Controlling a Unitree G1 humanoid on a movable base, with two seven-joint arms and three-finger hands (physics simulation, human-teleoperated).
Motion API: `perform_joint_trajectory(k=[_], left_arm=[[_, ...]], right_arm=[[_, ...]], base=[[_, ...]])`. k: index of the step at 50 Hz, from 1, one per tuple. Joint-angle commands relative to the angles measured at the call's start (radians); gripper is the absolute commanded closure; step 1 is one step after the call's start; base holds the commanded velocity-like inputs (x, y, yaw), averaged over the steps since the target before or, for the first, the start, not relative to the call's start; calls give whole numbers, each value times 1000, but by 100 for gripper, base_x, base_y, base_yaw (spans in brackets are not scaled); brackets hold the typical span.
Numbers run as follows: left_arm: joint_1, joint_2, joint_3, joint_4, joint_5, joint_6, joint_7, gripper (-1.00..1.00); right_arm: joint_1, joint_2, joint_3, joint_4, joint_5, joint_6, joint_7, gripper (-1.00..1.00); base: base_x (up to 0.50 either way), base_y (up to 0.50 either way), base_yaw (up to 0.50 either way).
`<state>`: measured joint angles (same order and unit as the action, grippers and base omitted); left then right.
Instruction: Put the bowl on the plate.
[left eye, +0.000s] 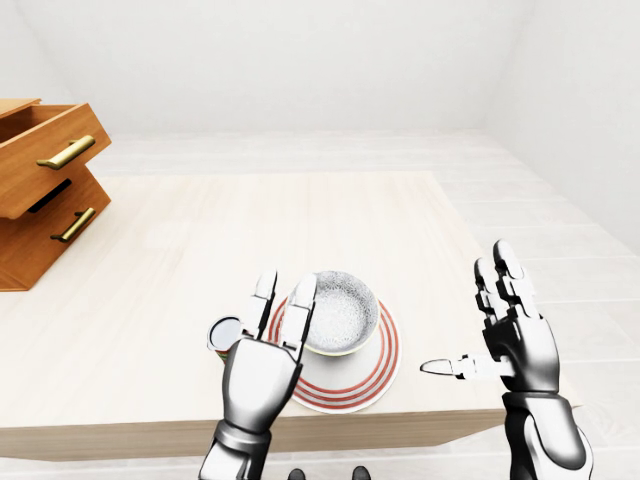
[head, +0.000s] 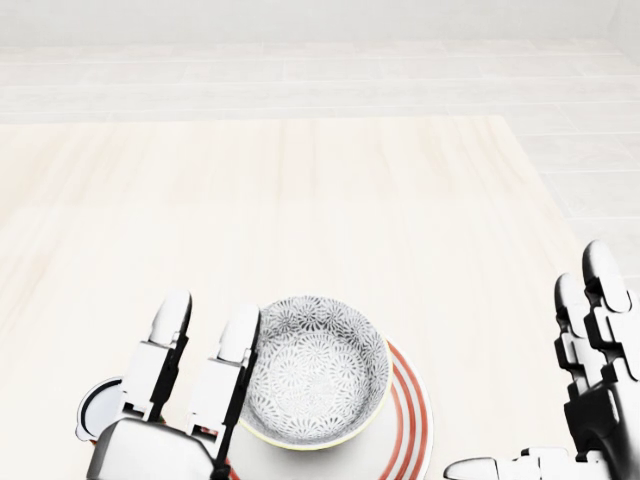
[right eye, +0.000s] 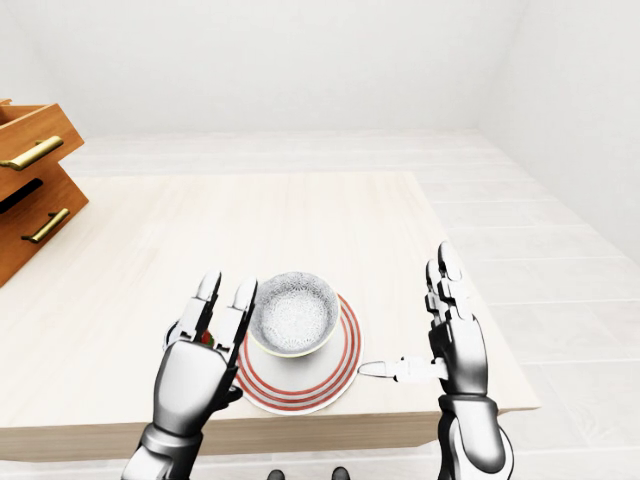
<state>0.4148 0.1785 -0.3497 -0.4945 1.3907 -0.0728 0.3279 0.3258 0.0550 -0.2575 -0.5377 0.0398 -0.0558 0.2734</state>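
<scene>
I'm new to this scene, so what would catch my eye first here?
A grey patterned bowl sits on a red-striped plate at the bottom of the head view. The left hand stands just left of it with open fingers, the right hand open farther right.

A pale, light-wood worktop (left eye: 250, 220) with faint grain fills most of the scene, its near edge running along the bottom of the left-eye view. Near that edge, left of centre, stands a small tin can (left eye: 221, 331) with a round, light-coloured top; only part of it shows, and its label cannot be read. At the far left sits a brown wooden drawer unit (left eye: 35, 235). Its upper drawer (left eye: 40, 160) is pulled out and tilted, and it carries a brass bar handle (left eye: 66, 152); a second brass handle (left eye: 74, 225) sits lower down. Beyond the worktop lie a whitish plank floor (left eye: 560, 250) and plain white walls (left eye: 270, 70).
</scene>
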Motion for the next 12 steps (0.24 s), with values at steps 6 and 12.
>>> perform_joint_trajectory(k=[6,12], left_arm=[[-21,-16,84,-21,-68,-14,-51,-100],[-42,-35,136,-36,-102,-14,-95,-100]], right_arm=[[10,3,1,-10,1,-2,3,-100],[14,5,-1,-19,4,1,6,-100]], base=[[0,0,0],[0,0,0]])
